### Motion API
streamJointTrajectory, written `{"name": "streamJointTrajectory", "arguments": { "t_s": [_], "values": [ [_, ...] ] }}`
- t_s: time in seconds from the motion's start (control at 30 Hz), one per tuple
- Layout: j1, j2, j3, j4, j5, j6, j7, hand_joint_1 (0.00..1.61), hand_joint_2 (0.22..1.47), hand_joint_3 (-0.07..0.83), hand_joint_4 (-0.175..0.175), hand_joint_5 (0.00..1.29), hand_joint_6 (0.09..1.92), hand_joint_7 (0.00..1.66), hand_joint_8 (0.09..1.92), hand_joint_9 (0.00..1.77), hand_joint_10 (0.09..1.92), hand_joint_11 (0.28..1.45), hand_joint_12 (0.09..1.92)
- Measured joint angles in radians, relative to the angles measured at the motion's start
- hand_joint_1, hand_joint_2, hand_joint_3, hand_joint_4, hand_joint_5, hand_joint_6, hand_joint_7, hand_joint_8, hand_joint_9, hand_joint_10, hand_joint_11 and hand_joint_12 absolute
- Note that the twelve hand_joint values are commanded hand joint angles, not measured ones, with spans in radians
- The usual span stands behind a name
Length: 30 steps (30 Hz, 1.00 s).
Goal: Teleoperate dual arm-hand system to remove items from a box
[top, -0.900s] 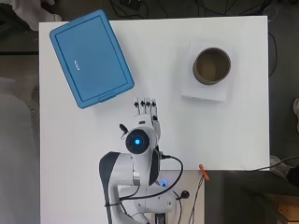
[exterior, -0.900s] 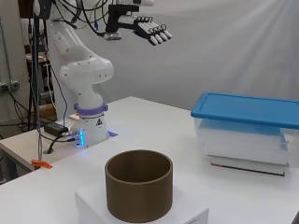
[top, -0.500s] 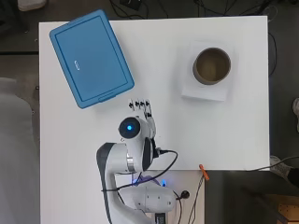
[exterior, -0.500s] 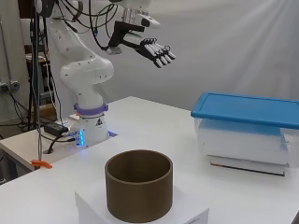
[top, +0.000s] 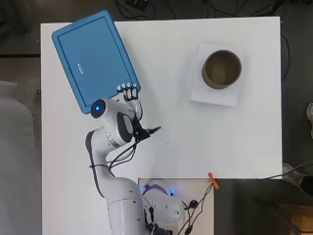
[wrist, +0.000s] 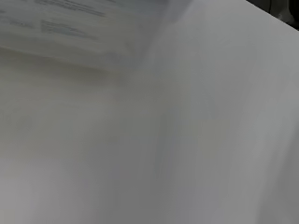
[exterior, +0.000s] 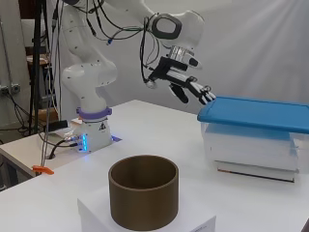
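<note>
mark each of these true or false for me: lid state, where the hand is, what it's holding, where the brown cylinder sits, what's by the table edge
1. The blue lid is on the box. True.
2. The hand is shut on the lid. False: its fingers are straight, reaching toward the lid's near edge, and hold nothing.
3. The brown cylinder stands on a white block. True.
4. The brown cylinder sits inside the box. False: it stands apart from the box, on the other side of the table.
5. An orange clip lies at the table's edge on the arm's base side. True.
</note>
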Motion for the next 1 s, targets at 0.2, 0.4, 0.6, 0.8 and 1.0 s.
{"name": "streamJointTrajectory", "arguments": {
  "t_s": [0.2, 0.4, 0.6, 0.8, 1.0],
  "values": [
    [0.0, 0.009, -0.006, -0.042, -0.032, 0.071, 0.029, 0.31, 0.82, -0.01, -0.087, 0.0, 0.09, 0.02, 0.09, 0.16, 0.09, 0.35, 0.09],
    [0.0, 0.03, -0.042, -0.087, -0.029, 0.19, 0.035, 0.45, 0.81, -0.011, -0.079, 0.0, 0.09, 0.0, 0.09, 0.13, 0.09, 0.36, 0.09],
    [-0.004, 0.095, -0.082, -0.119, -0.096, 0.527, 0.056, 0.62, 0.91, 0.013, -0.065, 0.12, 0.09, 0.11, 0.09, 0.22, 0.09, 0.36, 0.09],
    [0.004, 0.114, -0.131, -0.092, 0.087, 0.484, -0.184, 1.31, 1.21, -0.005, -0.171, 0.72, 1.39, 0.74, 1.27, 0.78, 1.19, 0.71, 0.22],
    [0.016, 0.071, -0.168, -0.036, 0.251, 0.306, -0.472, 0.92, 1.25, 0.0, 0.169, 0.73, 1.4, 0.82, 0.09, 0.79, 0.09, 0.63, 0.09]
  ]
}}
